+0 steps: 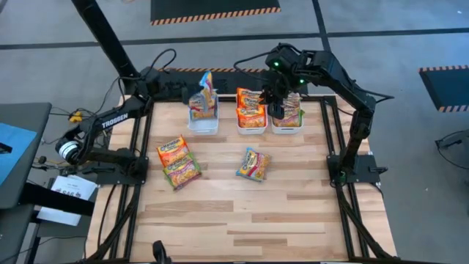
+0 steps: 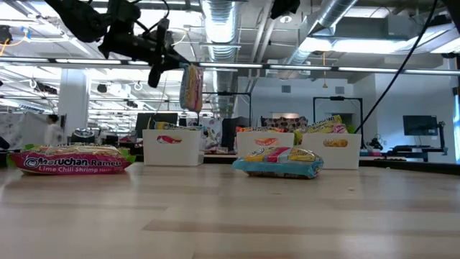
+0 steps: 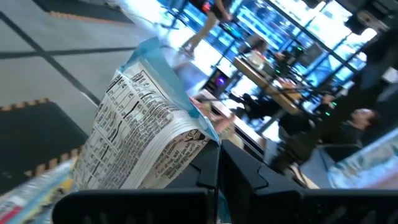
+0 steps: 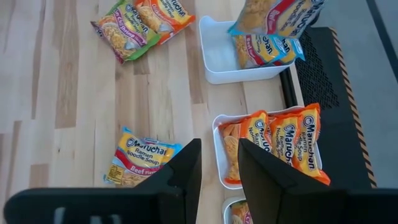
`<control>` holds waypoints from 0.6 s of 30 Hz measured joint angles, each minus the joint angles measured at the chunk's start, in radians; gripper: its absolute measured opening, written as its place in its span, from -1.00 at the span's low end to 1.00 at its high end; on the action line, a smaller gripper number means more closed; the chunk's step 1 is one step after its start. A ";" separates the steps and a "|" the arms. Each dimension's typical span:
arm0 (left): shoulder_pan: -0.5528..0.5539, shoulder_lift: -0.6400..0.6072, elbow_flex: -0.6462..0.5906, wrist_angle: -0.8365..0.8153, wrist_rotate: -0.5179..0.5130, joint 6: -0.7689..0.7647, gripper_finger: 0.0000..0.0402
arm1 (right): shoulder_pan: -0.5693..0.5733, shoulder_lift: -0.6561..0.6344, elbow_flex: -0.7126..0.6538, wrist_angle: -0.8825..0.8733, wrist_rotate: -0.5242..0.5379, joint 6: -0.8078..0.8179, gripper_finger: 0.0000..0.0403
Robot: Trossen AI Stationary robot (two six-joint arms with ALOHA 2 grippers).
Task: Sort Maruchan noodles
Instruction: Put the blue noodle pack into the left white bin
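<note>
A blue-edged Maruchan packet (image 2: 190, 88) hangs from my shut left gripper (image 2: 164, 63) above the left white bin (image 2: 171, 147); it also shows in the high view (image 1: 207, 84) and, printed back toward the camera, in the left wrist view (image 3: 140, 146). More blue packets (image 4: 264, 48) lie in that bin. My right gripper (image 4: 219, 168) is open and holds nothing, hovering over the middle bin (image 1: 251, 126) and right bin (image 1: 287, 126). Orange packets (image 4: 280, 140) fill the middle bin. On the table lie a blue packet (image 1: 253, 163) and a green and an orange packet (image 1: 176, 160). My left gripper pinches the blue-edged packet between its two fingers at the packet's upper edge (image 2: 188, 69), coming level from the table's left side. The packet is lifted clear and hangs upright below the fingers, over the left bin.
Three white bins stand in a row at the table's far edge; the right bin (image 2: 334, 152) holds packets that stick up above its rim. The green lime-chili packet (image 2: 68, 160) lies near the table's left edge. Bare wood (image 1: 256, 213) stretches across the near half.
</note>
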 joint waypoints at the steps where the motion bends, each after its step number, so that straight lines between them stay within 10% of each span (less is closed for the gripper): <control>1: 0.003 0.000 0.000 0.000 -0.010 0.001 -1.00 | 0.000 0.000 0.000 0.000 0.000 0.000 -0.36; 18: -0.004 0.082 0.004 0.219 -0.160 -0.119 -1.00 | 0.000 0.000 0.000 0.001 0.000 0.001 -0.36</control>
